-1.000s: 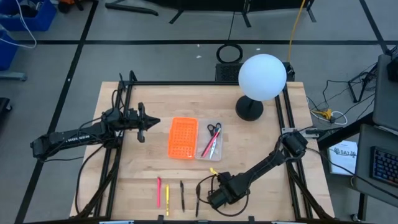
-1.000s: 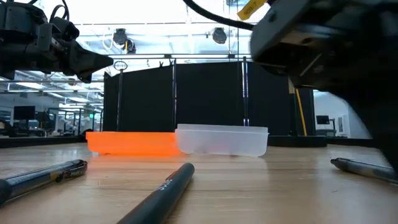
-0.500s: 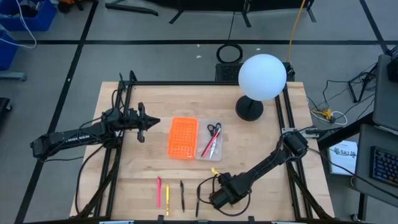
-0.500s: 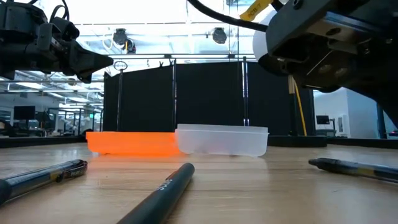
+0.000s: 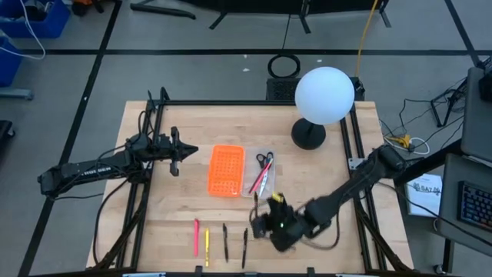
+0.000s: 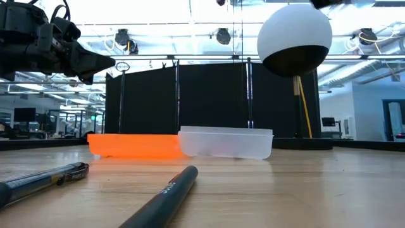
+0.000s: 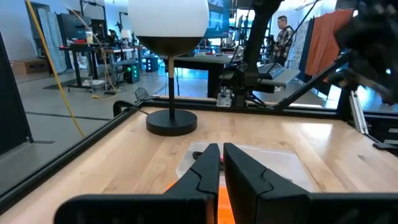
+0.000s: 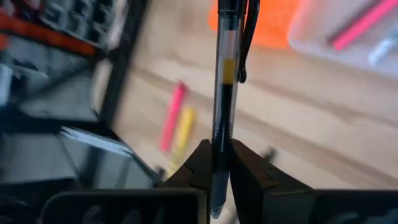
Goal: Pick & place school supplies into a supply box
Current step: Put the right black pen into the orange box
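My right gripper (image 5: 262, 216) hangs over the table's near middle, shut on a clear-barrelled black pen (image 8: 222, 87). The supply box (image 5: 260, 173), a clear tray, rests flat on the table and holds small scissors (image 5: 264, 161) and pink pens (image 5: 257, 183). A pink pen (image 5: 196, 235), a yellow one (image 5: 206, 246) and two black ones (image 5: 224, 240) (image 5: 244, 248) lie near the front edge. My left gripper (image 5: 189, 151) waits shut above the table, left of the orange perforated piece (image 5: 225, 171). My right gripper pinches the pen's barrel (image 8: 217, 138) between its two fingers, toward the end away from the clip (image 8: 247, 37). The pen runs across the fingers and sticks out well to one side of them. It is lifted clear of the table.
A lamp with a white globe (image 5: 324, 94) stands at the far right on a black foot (image 5: 308, 136). Black rails (image 5: 146, 192) run along both sides of the table. In the low view two black pens (image 6: 44, 180) (image 6: 161, 199) lie in front of the tray (image 6: 226, 142).
My right gripper has risen from the table near its front edge and gone toward the far edge. The black pen that lay at the right in the low view has left the table with it.
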